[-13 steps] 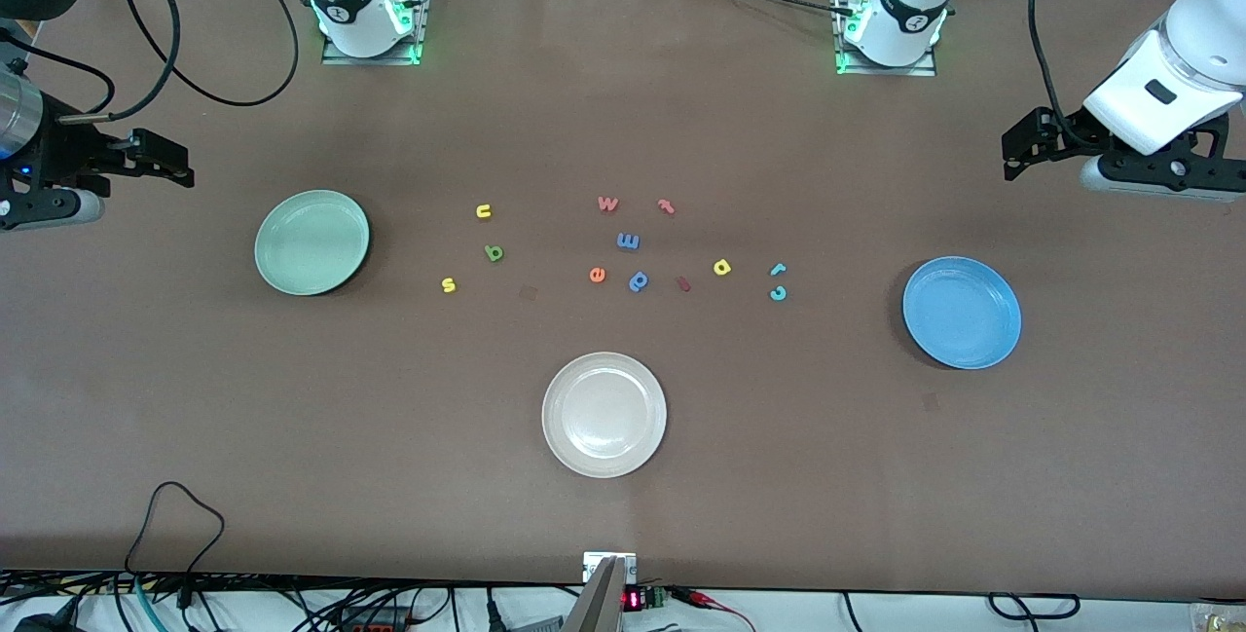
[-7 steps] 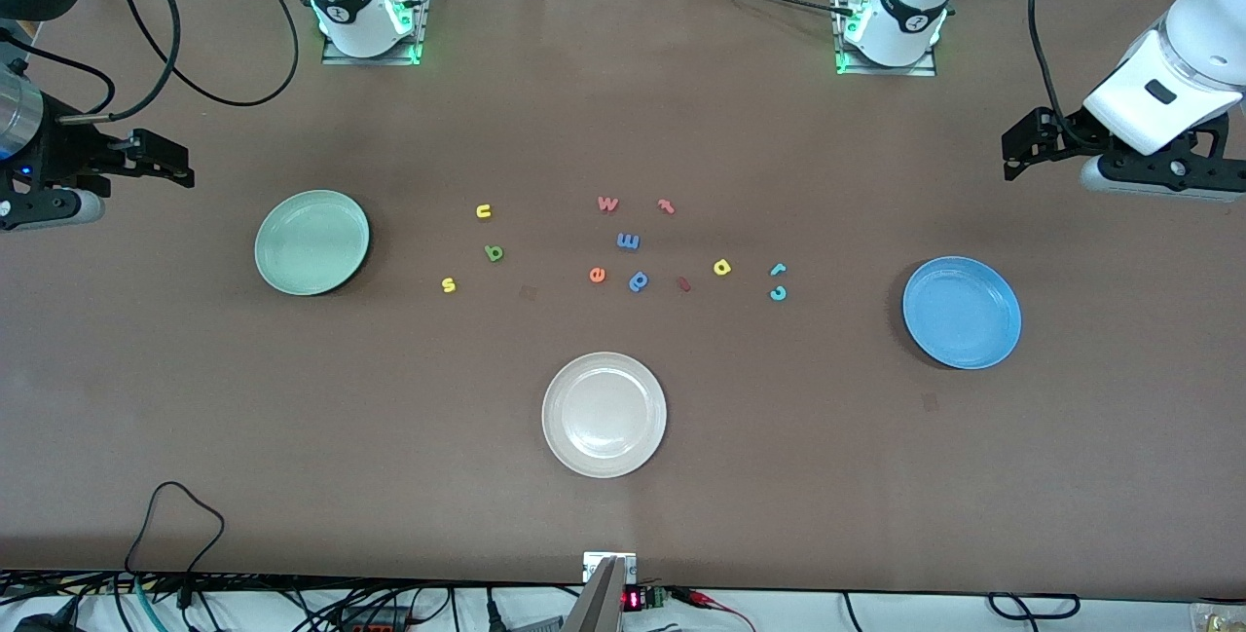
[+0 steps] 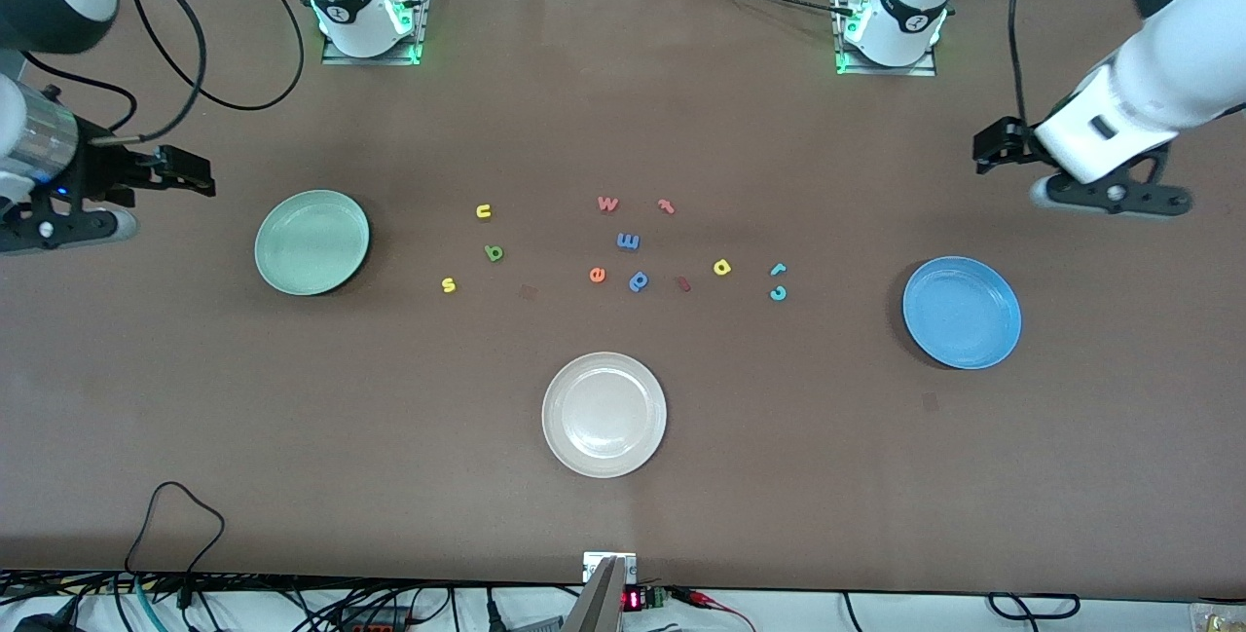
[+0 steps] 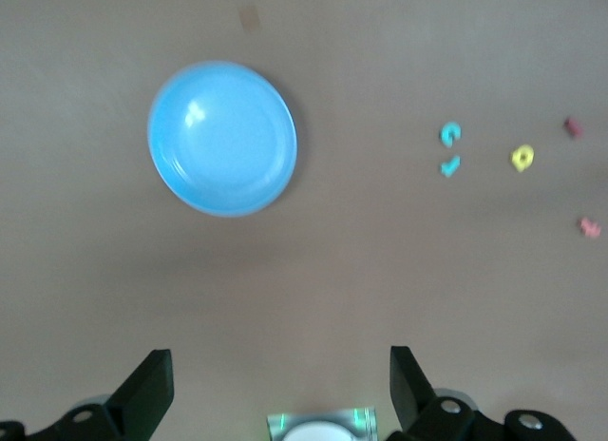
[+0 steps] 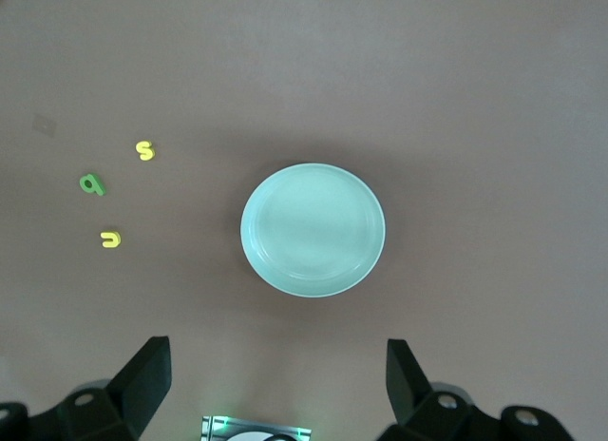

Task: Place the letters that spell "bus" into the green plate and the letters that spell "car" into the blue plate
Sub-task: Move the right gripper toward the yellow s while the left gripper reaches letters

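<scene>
The green plate (image 3: 311, 242) (image 5: 313, 230) lies toward the right arm's end of the table. Beside it are the yellow "u" (image 3: 484, 211) (image 5: 111, 239), green "b" (image 3: 494, 252) (image 5: 91, 183) and yellow "s" (image 3: 449, 284) (image 5: 144, 150). The blue plate (image 3: 962, 313) (image 4: 222, 139) lies toward the left arm's end, with the yellow "a" (image 3: 721, 267) (image 4: 522, 158), teal "r" (image 3: 778, 270) (image 4: 450, 165) and teal "c" (image 3: 778, 293) (image 4: 450, 133) beside it. Both plates are bare. My left gripper (image 3: 993, 147) (image 4: 280, 384) hangs open and empty over bare table next to the blue plate. My right gripper (image 3: 185, 172) (image 5: 277, 379) hangs open and empty next to the green plate.
A white plate (image 3: 604, 415) sits nearer the front camera, mid-table. Between the two letter groups lie a pink "w" (image 3: 607, 204), pink "t" (image 3: 666, 206), blue "m" (image 3: 628, 241), orange "e" (image 3: 597, 274), blue "p" (image 3: 639, 280) and a dark red piece (image 3: 683, 284).
Both arms have swung a little toward the middle of the table. The grippers stay open, and no letter or plate has moved.
</scene>
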Robot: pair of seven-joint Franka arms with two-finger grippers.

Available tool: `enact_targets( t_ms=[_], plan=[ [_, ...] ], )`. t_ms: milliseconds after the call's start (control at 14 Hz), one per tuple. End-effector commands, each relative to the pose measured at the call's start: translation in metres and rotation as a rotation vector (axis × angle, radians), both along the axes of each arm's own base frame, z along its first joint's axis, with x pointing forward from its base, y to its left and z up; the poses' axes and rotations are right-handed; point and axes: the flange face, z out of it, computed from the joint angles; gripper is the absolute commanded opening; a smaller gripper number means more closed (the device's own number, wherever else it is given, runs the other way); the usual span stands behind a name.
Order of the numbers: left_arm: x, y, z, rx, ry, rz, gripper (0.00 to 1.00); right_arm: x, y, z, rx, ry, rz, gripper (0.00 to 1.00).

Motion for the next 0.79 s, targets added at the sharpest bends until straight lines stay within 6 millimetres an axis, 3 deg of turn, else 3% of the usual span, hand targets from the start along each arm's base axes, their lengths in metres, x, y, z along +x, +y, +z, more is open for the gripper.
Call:
enact_targets(
  t_ms=[0,71,214,357,429,500,643,714],
  plan=[
    [0.01,-0.016,-0.045,0.032,0.102,0.006,1.0,-0.003,0.027,-0.03,0.02,0.068,0.025,1.0],
    [0.019,-0.017,-0.067,0.048,0.124,0.056,1.0,-0.003,0.05,-0.045,0.022,0.076,0.055,1.0],
    [0.035,-0.021,-0.095,0.043,0.097,0.085,1.0,-0.007,0.068,-0.088,0.012,0.051,0.037,1.0],
    [0.049,-0.044,-0.124,0.043,0.057,0.117,1.0,-0.019,0.089,-0.131,0.011,0.006,0.046,1.0],
    [0.057,-0.055,-0.149,0.047,0.046,0.105,1.0,-0.026,0.103,-0.152,0.005,-0.025,0.019,1.0],
    [0.061,-0.078,-0.17,0.044,0.036,0.078,1.0,-0.03,0.117,-0.169,0.009,-0.058,0.029,1.0],
    [0.067,-0.114,-0.221,0.046,0.009,0.096,1.0,-0.025,0.131,-0.202,0.014,-0.104,0.032,1.0],
    [0.073,-0.121,-0.246,0.055,-0.02,0.195,1.0,-0.02,0.134,-0.218,0.016,-0.117,0.034,1.0]
  ],
)
